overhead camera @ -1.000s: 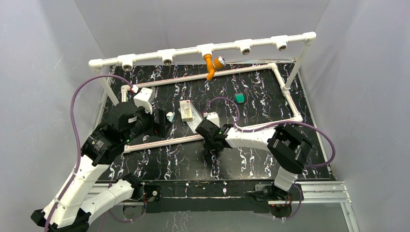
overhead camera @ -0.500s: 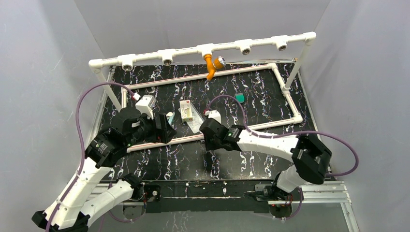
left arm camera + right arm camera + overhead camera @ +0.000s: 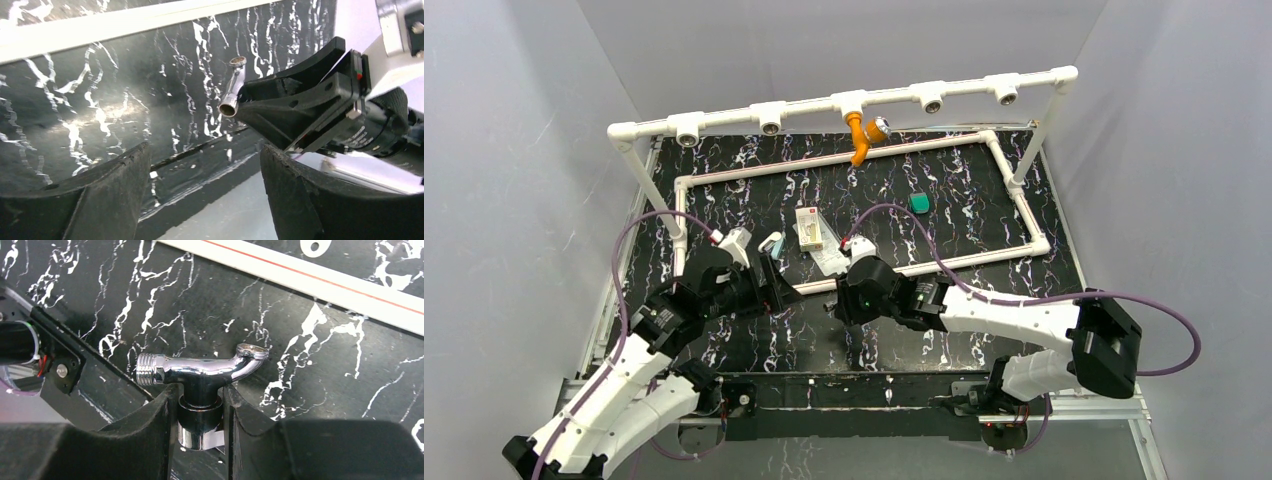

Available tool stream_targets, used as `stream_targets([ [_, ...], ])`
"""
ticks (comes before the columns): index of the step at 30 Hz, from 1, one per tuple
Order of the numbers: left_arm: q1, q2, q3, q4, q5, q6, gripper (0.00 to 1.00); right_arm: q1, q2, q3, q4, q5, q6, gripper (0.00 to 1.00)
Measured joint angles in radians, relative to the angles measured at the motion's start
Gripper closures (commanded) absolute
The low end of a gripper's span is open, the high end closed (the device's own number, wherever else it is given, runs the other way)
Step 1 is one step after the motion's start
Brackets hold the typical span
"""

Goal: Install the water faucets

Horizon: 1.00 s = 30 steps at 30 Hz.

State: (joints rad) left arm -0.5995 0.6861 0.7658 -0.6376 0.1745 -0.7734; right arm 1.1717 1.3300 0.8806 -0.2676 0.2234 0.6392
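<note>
The chrome faucet [image 3: 200,371] is clamped by its stem between the fingers of my right gripper [image 3: 200,390], with the threaded end to the left and the curved spout to the right, well above the black marbled table. It also shows in the left wrist view [image 3: 232,87], sticking out of the right gripper's black fingers [image 3: 295,100]. My left gripper [image 3: 204,150] is open and empty, facing it from close by. In the top view the left gripper [image 3: 781,290] and right gripper [image 3: 835,300] are close together near the table's front. The orange faucet [image 3: 859,135] hangs from the middle tee of the raised white pipe.
The raised white pipe rail [image 3: 724,118] with several tee sockets spans the back. A white pipe frame [image 3: 1014,200] lies on the table. Inside it are a green block [image 3: 919,203], a small white box [image 3: 808,228] and a clear packet [image 3: 829,258]. The table's front edge is close below both grippers.
Both arms have drawn back toward the table's near edge. The left gripper has moved right toward the right gripper, which still holds the chrome faucet.
</note>
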Motion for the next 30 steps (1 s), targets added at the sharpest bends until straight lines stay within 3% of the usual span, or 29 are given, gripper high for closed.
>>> stream_targets([
  [5, 0.000, -0.021, -0.116, 0.116, 0.082, -0.143, 0.31, 0.034, 0.000, -0.001, 0.040, -0.010, -0.011, 0.99],
  [12, 0.000, -0.040, -0.248, 0.274, 0.186, -0.318, 0.48, 0.042, -0.001, -0.001, 0.098, -0.036, -0.010, 0.99],
  [17, 0.000, -0.075, -0.318, 0.377, 0.231, -0.428, 0.50, 0.046, -0.002, -0.001, 0.126, -0.051, -0.009, 0.99],
  [30, 0.000, -0.088, -0.348, 0.470, 0.253, -0.526, 0.64, 0.062, -0.009, -0.001, 0.166, -0.088, -0.011, 0.99],
])
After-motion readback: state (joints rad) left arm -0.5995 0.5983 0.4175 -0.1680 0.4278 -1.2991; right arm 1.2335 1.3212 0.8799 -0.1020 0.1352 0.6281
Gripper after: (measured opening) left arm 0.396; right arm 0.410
